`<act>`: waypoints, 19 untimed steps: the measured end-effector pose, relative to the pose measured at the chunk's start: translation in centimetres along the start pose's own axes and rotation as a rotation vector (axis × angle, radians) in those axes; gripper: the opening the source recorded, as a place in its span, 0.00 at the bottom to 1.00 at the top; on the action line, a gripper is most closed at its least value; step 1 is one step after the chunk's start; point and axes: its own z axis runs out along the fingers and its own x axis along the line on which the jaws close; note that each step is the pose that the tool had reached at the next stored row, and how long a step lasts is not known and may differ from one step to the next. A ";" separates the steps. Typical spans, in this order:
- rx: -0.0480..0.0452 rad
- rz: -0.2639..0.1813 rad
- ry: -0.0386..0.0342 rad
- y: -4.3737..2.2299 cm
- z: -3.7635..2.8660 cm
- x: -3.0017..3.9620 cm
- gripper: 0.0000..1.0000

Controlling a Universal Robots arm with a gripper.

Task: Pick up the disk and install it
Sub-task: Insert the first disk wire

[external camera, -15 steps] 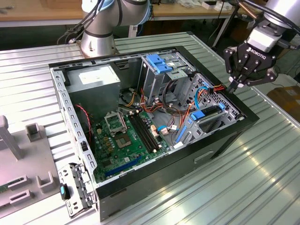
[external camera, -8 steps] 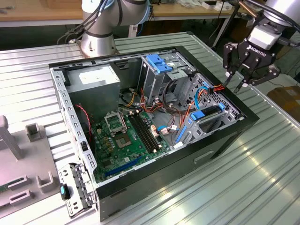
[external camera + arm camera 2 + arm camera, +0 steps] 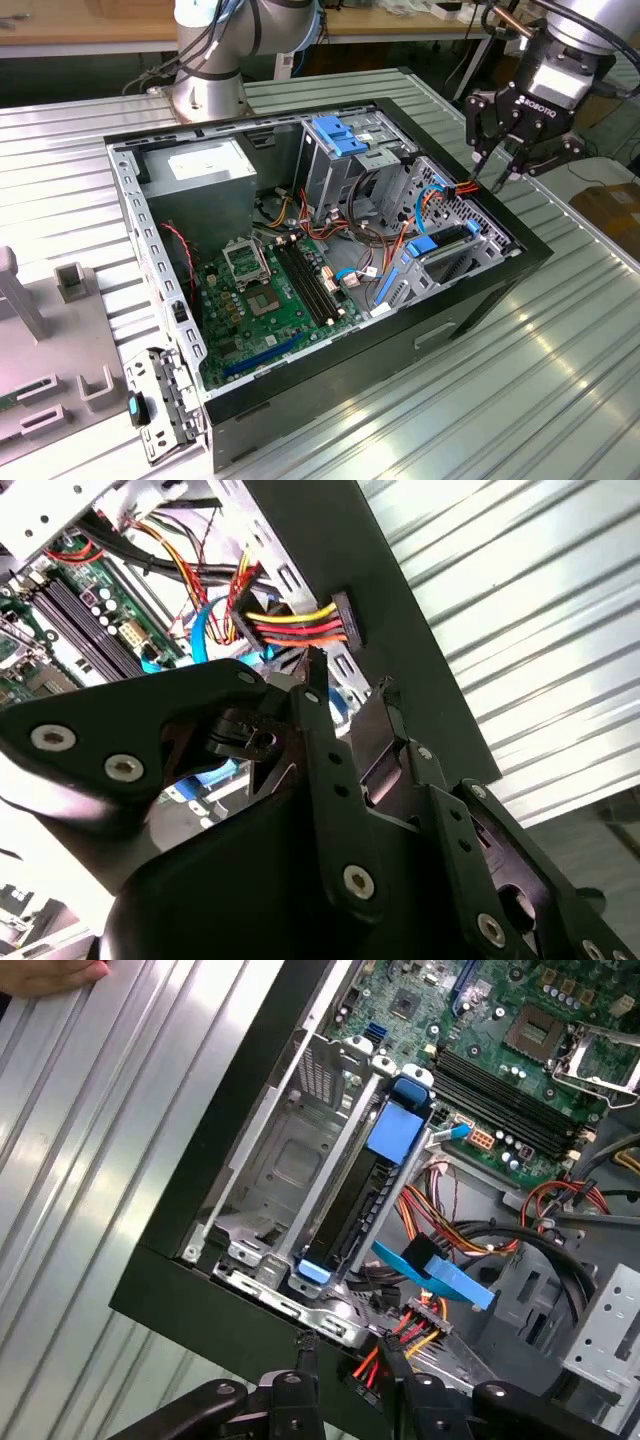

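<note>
The disk (image 3: 445,240), a dark slab with bright blue side rails, sits on edge inside the metal drive cage at the case's corner nearest the exterior view's right. In the first wrist view the disk (image 3: 365,1210) stands between the cage's rails, with a blue tab at its end. My gripper (image 3: 497,172) hangs above the case wall beside that cage, apart from the disk. It is open, with nothing between the fingertips (image 3: 305,1345). In the second wrist view the gripper (image 3: 350,680) is just short of a power plug (image 3: 300,625) with yellow, red and black wires.
The open computer case (image 3: 330,395) lies on a ribbed metal table (image 3: 520,400), motherboard (image 3: 270,300) facing up. A light-blue slotted bracket (image 3: 340,135) sits at the back. Loose cables (image 3: 470,1230) run near the cage. A person's hand (image 3: 50,972) rests on the table. Grey fixtures (image 3: 60,330) stand at the exterior view's left.
</note>
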 end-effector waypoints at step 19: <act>0.0323 -0.397 0.0143 -0.17 0.98 -0.30 0.37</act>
